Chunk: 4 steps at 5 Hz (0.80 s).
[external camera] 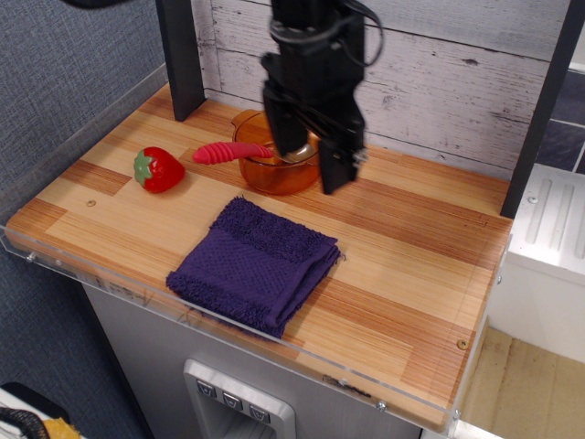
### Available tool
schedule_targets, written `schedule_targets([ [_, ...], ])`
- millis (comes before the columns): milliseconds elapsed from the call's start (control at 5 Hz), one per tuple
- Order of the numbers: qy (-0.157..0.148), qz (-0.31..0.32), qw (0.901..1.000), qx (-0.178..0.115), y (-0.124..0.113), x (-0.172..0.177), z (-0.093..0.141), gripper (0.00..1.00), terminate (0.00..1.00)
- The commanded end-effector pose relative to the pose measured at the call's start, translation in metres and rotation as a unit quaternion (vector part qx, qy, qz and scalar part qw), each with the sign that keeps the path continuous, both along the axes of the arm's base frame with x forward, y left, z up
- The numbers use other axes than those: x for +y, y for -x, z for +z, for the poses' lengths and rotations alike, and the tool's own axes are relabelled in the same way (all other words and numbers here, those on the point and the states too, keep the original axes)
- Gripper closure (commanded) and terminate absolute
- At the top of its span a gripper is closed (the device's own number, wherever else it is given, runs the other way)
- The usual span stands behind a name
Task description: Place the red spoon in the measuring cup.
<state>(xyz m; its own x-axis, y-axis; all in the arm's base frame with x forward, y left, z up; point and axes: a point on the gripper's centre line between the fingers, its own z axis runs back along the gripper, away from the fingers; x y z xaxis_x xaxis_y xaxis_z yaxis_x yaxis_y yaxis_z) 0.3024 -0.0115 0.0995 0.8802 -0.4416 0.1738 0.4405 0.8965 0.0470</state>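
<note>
Whitewashed plank wall behind, grey fabric panel to one side. Striped wooden bench point(402, 238) with a clear plastic edge.

Measuring cup point(274, 174) sat near the back wall, amber and see-through, partly hidden by the arm. Red spoon point(230, 152) rested with its ribbed handle propped on the cup's rim and jutting out toward the strawberry point(158, 169); the bowl end lay inside the cup, mostly in view. Judged from this, the placement looked done or all but done.

End effector point(313, 157) hung above the cup's far side, clear of the spoon handle. Fingers point(335, 165) stood apart and held nothing.

Purple towel point(256, 262) lay folded in front of the cup, not touching it.

Handling notes, as judgement only: spoon probably light and stiff; the ribbed rubbery handle should give good friction, so the handle's middle would be the place to pinch, across its width. Metal bowl likely slick, a poor hold. Cup looked light and could slide or tip if the overhanging handle were knocked. Spoon's balance on the rim seemed the main risk; a nudge at the handle tip might lever it out.
</note>
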Motion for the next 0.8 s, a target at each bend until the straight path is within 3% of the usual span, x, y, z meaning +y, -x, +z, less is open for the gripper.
schedule_targets([
  [0,-0.044,0.005,0.9987,-0.025,0.02,-0.026,0.036,0.0,0.0],
  [200,-0.042,0.018,0.9986,-0.027,0.041,-0.026,0.062,0.0,0.0],
  [400,-0.012,0.026,0.9985,-0.046,0.061,-0.026,0.09,0.0,0.0],
  [600,-0.012,0.026,0.9985,-0.046,0.061,-0.026,0.09,0.0,0.0],
])
